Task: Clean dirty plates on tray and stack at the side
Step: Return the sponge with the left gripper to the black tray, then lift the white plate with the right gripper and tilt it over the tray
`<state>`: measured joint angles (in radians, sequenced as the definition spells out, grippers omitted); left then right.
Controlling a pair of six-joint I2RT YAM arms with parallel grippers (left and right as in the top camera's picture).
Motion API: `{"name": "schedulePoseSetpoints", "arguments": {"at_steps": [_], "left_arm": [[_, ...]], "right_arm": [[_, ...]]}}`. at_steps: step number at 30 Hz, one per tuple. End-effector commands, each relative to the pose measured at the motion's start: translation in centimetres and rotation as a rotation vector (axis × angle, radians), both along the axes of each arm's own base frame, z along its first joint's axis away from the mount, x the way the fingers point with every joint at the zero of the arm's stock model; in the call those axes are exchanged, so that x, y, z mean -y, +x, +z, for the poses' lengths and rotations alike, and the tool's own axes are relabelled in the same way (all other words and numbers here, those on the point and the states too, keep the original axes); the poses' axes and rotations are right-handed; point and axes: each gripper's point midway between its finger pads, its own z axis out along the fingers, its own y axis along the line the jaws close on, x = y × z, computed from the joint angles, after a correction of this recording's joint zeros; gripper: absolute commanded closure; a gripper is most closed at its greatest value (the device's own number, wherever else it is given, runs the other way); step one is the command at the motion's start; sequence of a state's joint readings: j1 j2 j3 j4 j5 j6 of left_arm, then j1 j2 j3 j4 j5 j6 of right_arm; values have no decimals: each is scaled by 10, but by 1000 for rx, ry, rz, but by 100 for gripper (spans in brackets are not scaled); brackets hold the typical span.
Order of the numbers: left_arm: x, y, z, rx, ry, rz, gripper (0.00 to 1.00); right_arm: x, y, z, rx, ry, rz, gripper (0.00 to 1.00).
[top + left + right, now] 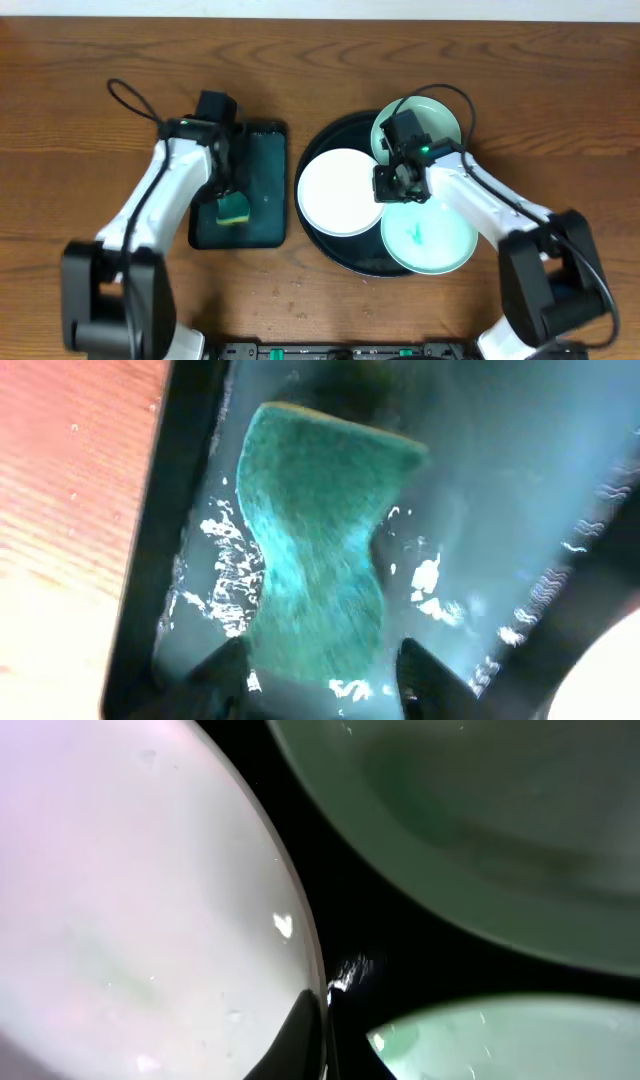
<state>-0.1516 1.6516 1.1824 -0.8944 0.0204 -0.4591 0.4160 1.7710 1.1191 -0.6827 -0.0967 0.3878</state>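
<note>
Three plates lie on the round black tray: a white plate at the left, a pale-mint plate at the back, and a mint plate with a teal smear at the front right. My right gripper sits at the white plate's right rim. In the right wrist view one finger lies on the white plate at its rim, close to centre; the other is lost against the black tray. My left gripper is open, its fingers above a green sponge.
The sponge lies on a wet dark green rectangular tray, left of the black tray. Bare wooden table surrounds both trays. Cables loop from each arm.
</note>
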Motion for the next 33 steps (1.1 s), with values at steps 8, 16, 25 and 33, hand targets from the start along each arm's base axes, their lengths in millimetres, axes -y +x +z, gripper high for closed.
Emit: {"name": "schedulePoseSetpoints", "arguments": {"at_steps": [8,16,25,33], "left_arm": [[7,-14,129,389,-118,-18,23],[7,-37,183,578,-162,-32,21],[6,-43,191,612,-166,-33,20],[6,-42,189,605,-165,-33,20]], "right_arm": [[-44,56,141,414,105,72,99],[-130,75,161,697,97,177,99],[-184,67,164,975,-168,276,99],[-191,48,213,1144,-303,297,99]]}}
